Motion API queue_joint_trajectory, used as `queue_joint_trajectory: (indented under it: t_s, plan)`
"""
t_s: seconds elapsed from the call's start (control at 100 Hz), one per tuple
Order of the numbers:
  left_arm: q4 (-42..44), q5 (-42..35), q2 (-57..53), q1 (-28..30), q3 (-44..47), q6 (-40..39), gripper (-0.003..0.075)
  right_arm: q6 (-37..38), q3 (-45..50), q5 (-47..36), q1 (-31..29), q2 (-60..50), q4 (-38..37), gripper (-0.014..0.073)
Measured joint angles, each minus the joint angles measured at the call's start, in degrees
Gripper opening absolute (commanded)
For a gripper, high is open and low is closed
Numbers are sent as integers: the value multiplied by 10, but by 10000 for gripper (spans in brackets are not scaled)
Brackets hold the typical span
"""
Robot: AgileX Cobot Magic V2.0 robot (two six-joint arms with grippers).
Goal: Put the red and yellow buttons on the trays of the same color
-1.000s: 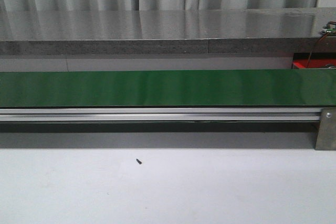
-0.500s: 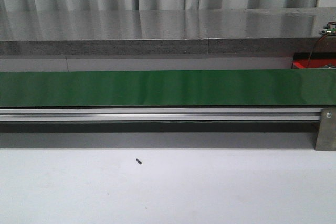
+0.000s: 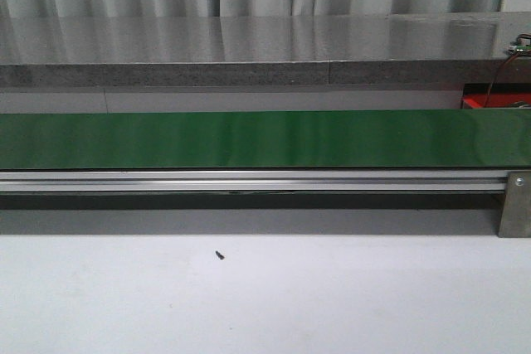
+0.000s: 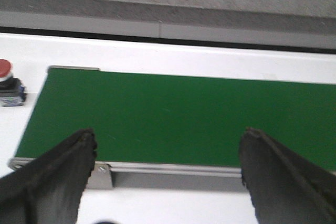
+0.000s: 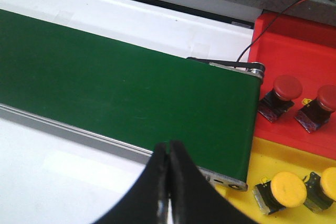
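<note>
Smooth green belt (image 3: 265,138), left end effector (image 4: 168,177) spread, right end effector (image 5: 169,182) pressed together, round-capped buttons (image 5: 283,90) on red tray (image 5: 294,51).

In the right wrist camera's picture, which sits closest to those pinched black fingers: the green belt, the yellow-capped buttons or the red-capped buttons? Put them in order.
From the right gripper, shut and empty:
1. Green conveyor belt, directly under the fingertips.
2. Yellow-capped buttons on the yellow tray, just past the belt's end.
3. Red-capped buttons on the red tray, farthest off.
</note>
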Motion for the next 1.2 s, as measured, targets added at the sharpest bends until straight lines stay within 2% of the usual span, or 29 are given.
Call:
queue_joint_trajectory:
  t_s: [0.18,0.32,0.46,0.69,0.99,1.2]
  plan:
    - [1,33,133,112,-139,-3,555,0,0,0,0,0,0,-118]
    - [0,77,251,164,-250,-3,554,0,0,0,0,0,0,-118]
    - [4,111,369,191,-351,-4,554,0,0,0,0,0,0,-118]
    - [58,178,534,201,-489,-4,545,0,0,0,0,0,0,-118]
    - [104,186,682,201,-596,-12,526,0,0,0,0,0,0,-118]
    - [133,186,748,201,-645,-16,526,0,0,0,0,0,0,-118]
